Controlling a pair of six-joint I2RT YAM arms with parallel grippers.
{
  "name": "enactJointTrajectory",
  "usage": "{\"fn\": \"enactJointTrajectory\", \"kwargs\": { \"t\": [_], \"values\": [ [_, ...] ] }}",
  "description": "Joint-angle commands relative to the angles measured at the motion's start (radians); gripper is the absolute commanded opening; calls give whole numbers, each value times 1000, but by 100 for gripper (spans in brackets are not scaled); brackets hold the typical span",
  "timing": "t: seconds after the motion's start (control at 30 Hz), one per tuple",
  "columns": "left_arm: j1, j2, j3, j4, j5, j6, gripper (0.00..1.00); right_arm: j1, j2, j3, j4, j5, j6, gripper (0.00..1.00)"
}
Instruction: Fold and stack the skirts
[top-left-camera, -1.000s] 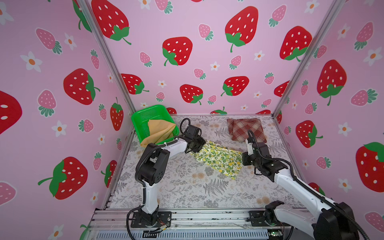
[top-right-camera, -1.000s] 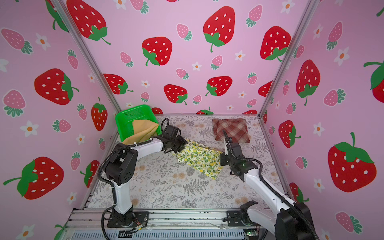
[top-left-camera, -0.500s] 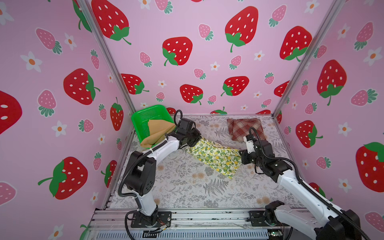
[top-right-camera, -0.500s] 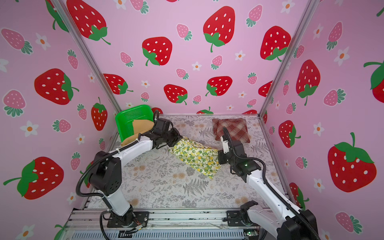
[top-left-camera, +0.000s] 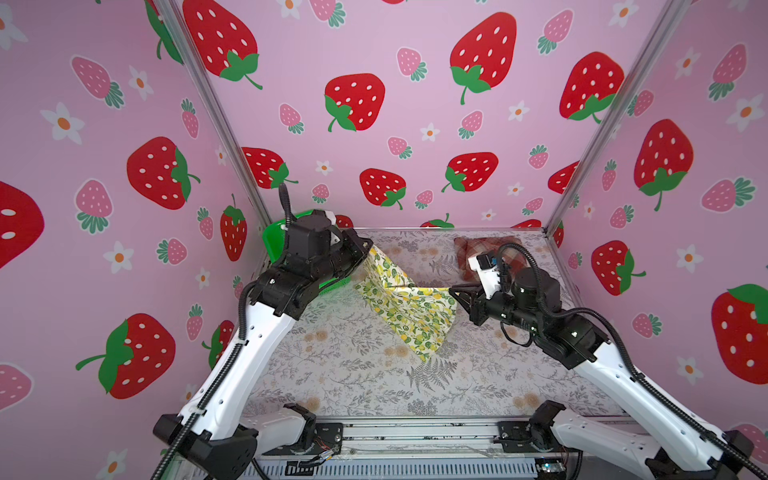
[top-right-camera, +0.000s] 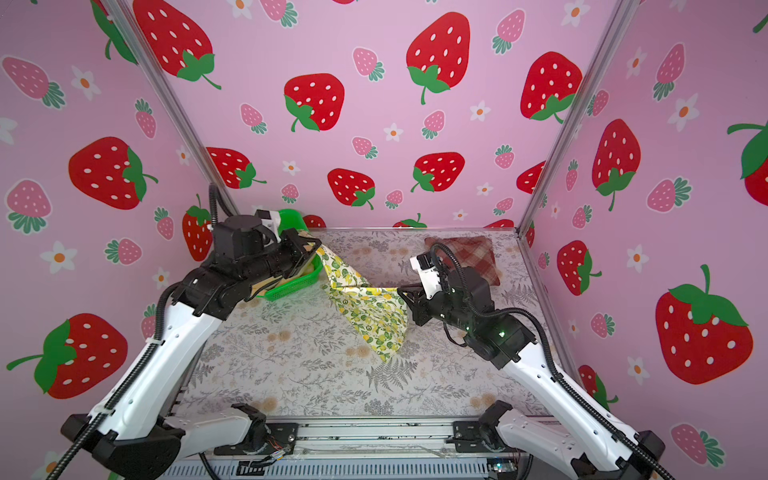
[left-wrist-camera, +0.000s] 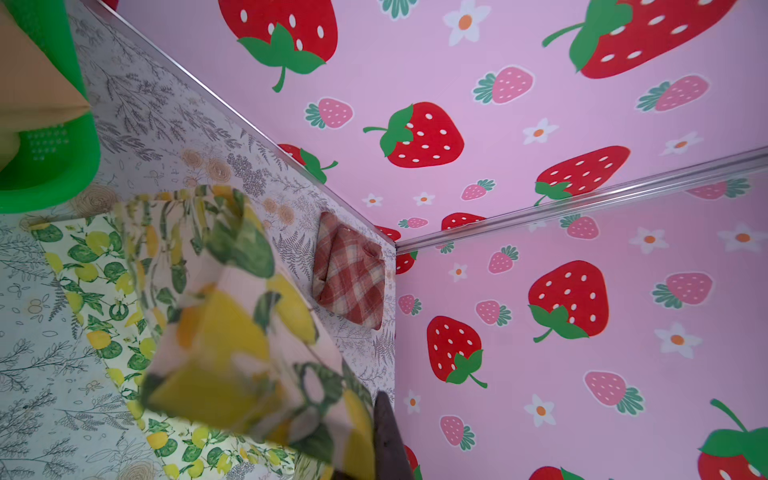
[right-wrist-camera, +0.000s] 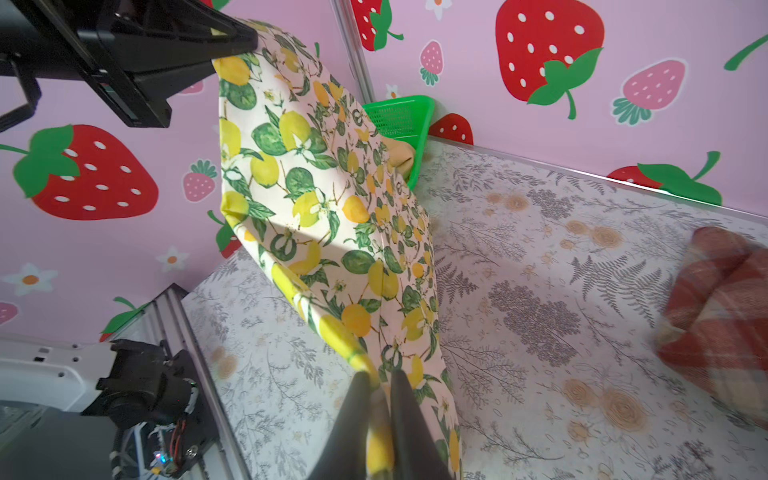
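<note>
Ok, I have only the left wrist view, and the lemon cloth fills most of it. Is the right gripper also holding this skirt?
Observer: Yes. The right gripper is shut on a yellow edge of the lemon skirt.
Operator: Is the skirt fully off the table?
Observer: No. In both top views its upper edge is stretched between the two grippers, and its lower corner seems to rest on the table.
Operator: And where does my own gripper hold it?
Observer: The left gripper is shut on the skirt's far upper corner, raised just beside the green basket.
</note>
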Motion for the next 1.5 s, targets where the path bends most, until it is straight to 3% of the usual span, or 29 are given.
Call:
{"fn": "enactJointTrajectory", "kwargs": {
  "t": [0.0, 0.2, 0.43, 0.5, 0.63, 0.7, 0.97, 1.23, 1.27, 1.4, 1.47],
  "values": [
    [-2, -5, 75, -88, -24, 37, 0, 3, -33, -6, 51, -38, 65, 16],
    [2, 152, 244, -104, -27, 109, 0, 1, -12, -14, 85, 3, 79, 15],
    [17, 540, 415, -73, 100, 154, 0, -34, 110, -41, 122, 117, 88, 16],
    [19, 646, 463, -72, 137, 167, 0, -37, 124, -63, 146, 146, 77, 33],
    [7, 834, 561, -68, 207, 162, 0, -39, 146, -107, 161, 228, 54, 82],
    [-6, 913, 630, -91, 220, 162, 0, -39, 165, -118, 157, 263, 42, 97],
    [-38, 1192, 965, -196, 199, 170, 0, -30, 251, -150, 152, 335, 38, 100],
    [-80, 1344, 1064, -47, 385, 95, 0, 58, 316, -174, 151, 440, 126, 100],
    [-83, 1352, 1049, -2, 420, 76, 4, 73, 326, -180, 160, 448, 135, 100],
    [-83, 1368, 1035, 37, 463, 54, 37, 147, 412, -162, 168, 518, 161, 100],
    [-68, 1324, 970, 42, 447, 74, 60, 177, 462, -141, 160, 557, 168, 100]
  ]
}}
